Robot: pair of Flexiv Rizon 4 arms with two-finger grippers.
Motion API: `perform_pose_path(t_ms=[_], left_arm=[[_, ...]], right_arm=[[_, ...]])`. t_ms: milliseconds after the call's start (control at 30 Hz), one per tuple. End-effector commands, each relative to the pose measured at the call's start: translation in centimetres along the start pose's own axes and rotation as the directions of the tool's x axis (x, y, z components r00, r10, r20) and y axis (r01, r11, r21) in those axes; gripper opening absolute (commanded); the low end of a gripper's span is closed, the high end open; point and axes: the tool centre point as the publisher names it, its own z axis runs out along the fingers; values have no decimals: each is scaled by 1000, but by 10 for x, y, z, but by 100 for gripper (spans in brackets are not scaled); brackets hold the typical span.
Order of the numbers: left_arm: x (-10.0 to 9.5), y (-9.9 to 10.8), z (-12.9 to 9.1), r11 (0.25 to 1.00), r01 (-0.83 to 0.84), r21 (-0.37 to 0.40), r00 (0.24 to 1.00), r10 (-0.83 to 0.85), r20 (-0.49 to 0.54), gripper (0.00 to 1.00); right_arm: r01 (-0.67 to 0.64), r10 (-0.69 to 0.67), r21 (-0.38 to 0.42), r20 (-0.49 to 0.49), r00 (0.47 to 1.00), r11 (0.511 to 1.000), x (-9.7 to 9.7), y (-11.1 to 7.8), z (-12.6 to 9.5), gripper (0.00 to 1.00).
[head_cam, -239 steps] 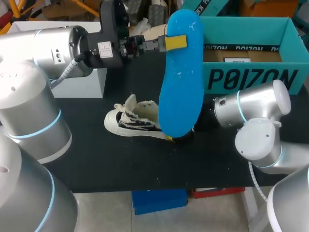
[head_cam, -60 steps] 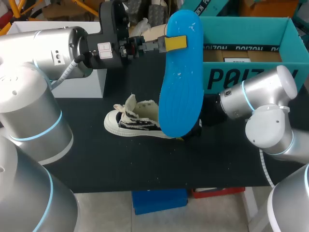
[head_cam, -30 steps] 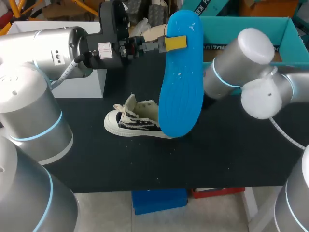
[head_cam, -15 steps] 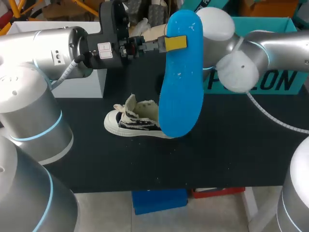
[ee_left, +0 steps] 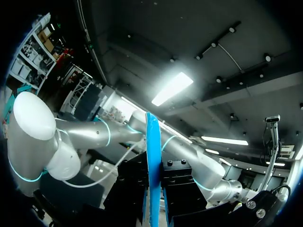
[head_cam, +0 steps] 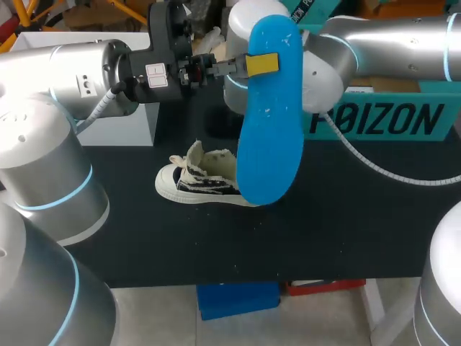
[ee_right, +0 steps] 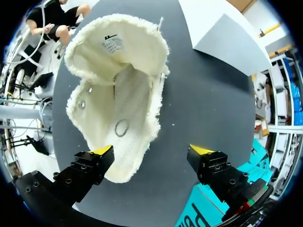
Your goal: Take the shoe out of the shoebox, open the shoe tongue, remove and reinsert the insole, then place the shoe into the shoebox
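Swung across from beside the shoe (head_cam: pixel 202 180), my right arm (head_cam: pixel 374 36) now passes behind the insole (head_cam: pixel 270 130). Only its wrist view shows the right fingers (ee_right: pixel 87 172): spread wide, with the shoe lying on the surface (head_cam: pixel 324 216) ahead. Left fingers (head_cam: pixel 261 63) grip the insole upright over the shoe.

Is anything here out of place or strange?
The blue insole hangs upright in the air, clamped in the left end effector, outside the shoe. The shoe sits opened on the table, under the open right end effector.
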Motion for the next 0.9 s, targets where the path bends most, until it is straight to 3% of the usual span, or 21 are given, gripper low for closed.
perform_pose_path(t_ms=[33, 433, 733, 767, 800, 833, 867, 900], left_arm=[[0, 1, 1, 1000, 1, -1, 1000, -1, 4, 0], [0, 1, 1, 1000, 1, -1, 1000, -1, 4, 0], [0, 1, 1, 1000, 1, -1, 1000, -1, 4, 0], [0, 1, 1, 1000, 1, -1, 1000, -1, 4, 0], [0, 1, 1, 1000, 1, -1, 1000, -1, 4, 0], [0, 1, 1, 1000, 1, -1, 1000, -1, 4, 0], [0, 1, 1, 1000, 1, -1, 1000, -1, 4, 0], [0, 1, 1, 1000, 1, -1, 1000, -1, 4, 0]], right_arm=[[-3, 4, 97, -13, 1000, 995, -6, 12, 5, 100], [-1, 3, 51, -49, 999, 999, -10, 31, 21, 100], [-22, 25, 38, -78, 997, 999, -7, 32, 28, 100], [-30, 33, 33, -78, 996, 999, -6, 32, 29, 93], [-36, 39, 34, -75, 996, 999, -6, 32, 29, 44], [-43, 46, 32, -75, 996, 999, -5, 32, 29, 18], [-54, 57, 30, -75, 996, 998, -4, 32, 29, 0], [-63, 65, 31, -72, 995, 998, -3, 33, 30, 0]])
